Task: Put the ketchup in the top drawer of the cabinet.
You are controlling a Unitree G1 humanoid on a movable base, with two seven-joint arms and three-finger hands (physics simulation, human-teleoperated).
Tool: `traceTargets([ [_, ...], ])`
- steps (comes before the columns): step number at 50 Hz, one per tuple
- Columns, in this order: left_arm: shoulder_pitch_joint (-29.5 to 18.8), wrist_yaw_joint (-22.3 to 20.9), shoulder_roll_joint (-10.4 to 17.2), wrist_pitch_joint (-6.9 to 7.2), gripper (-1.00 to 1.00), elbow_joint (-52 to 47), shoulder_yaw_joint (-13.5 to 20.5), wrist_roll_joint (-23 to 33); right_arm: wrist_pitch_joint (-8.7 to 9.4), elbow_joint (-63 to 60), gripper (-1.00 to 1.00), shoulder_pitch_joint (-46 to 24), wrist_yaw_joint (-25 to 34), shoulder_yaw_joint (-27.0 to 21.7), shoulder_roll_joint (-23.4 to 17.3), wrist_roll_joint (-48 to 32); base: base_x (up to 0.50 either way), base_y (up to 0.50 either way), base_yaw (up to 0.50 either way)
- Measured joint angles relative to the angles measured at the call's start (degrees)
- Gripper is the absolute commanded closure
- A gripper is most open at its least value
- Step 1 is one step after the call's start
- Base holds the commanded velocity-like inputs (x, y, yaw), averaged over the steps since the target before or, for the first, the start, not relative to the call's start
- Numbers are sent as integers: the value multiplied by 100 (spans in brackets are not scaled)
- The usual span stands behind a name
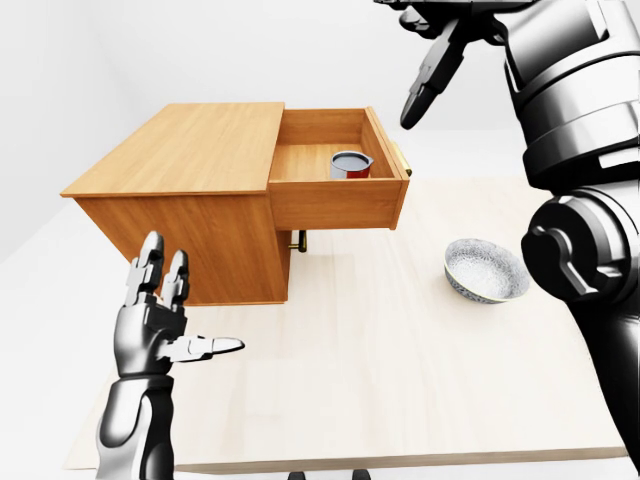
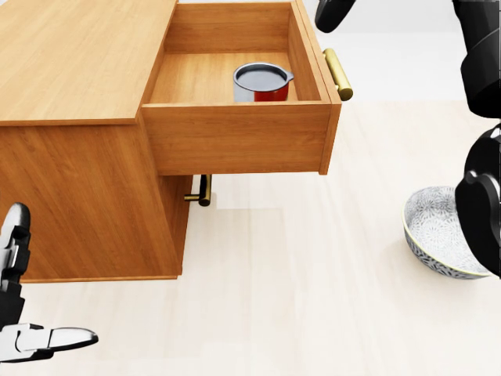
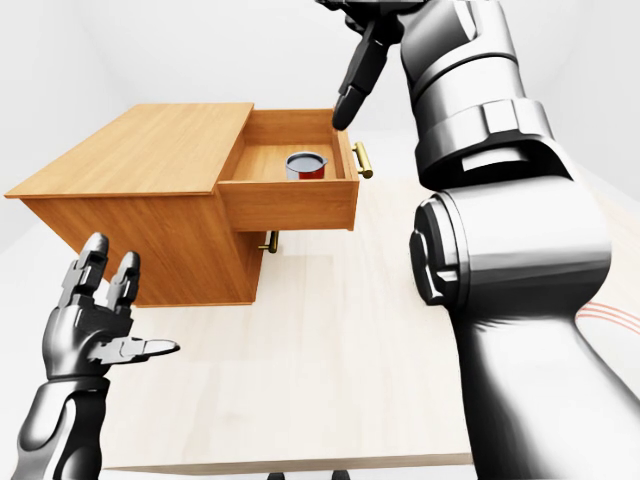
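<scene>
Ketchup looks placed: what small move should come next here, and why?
Probably bring the right hand down to the brass handle to push the top drawer shut. The ketchup stands upright inside it, free of any fingers, and the drawer is pulled fully out. The left hand hangs open, off to the side.
</scene>
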Motion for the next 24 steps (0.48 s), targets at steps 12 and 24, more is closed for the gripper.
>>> traceTargets([
  [12,81,-24,-56,0,-100,-230,-33,43,0,-742,-100,-132,0,-90,-493,4,0,0,0],
  [24,156,-92,-114,0,-100,-329,-88,122,0,-3412,-100,1037,0,-239,-872,-130,0,0,0],
])
